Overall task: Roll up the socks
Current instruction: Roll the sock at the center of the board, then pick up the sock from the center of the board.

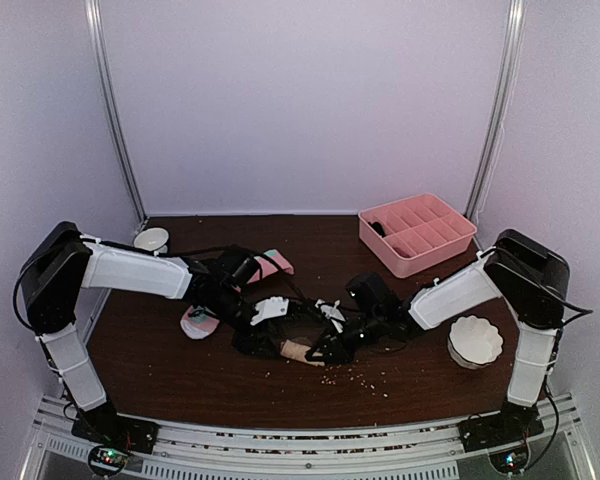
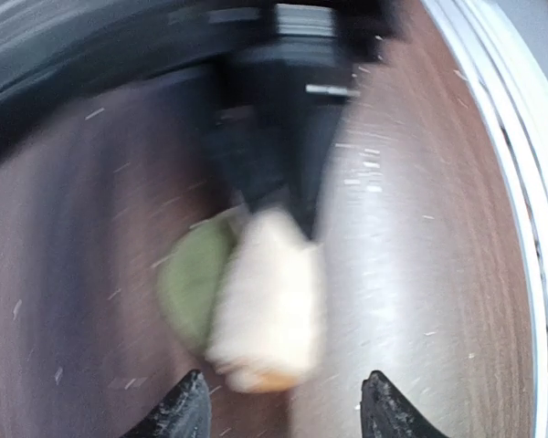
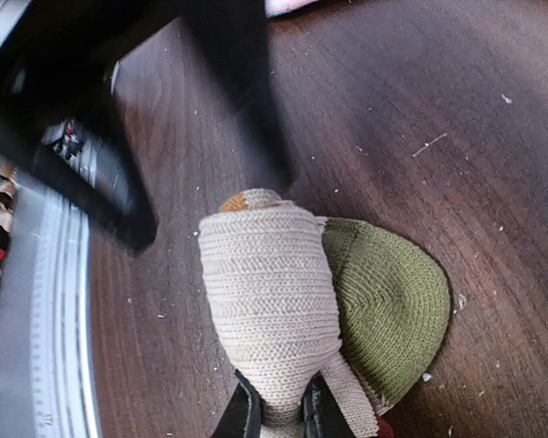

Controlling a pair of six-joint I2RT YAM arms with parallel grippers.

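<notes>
The beige sock (image 3: pixel 269 301), rolled into a tight bundle, is lying on the tabletop (image 3: pixel 457 119) toward its 6 o'clock edge. In the right wrist view, its green part (image 3: pixel 388 306) is showing at the roll's 3 o'clock. The right claw (image 3: pixel 280 413) is pinching the roll's loose end. The left claw (image 2: pixel 283 411) is hovering spread, with the roll just ahead of its fingertips in a blurred view. The pink sock (image 1: pixel 273 265) is lying apart at 10 o'clock, and the tray (image 1: pixel 417 232) is sitting at 2 o'clock.

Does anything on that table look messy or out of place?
Yes: small pale crumbs lie scattered on the dark wooden table, between the rolled beige knitted sock and the near edge, like a spill. What they are is unclear.
</notes>
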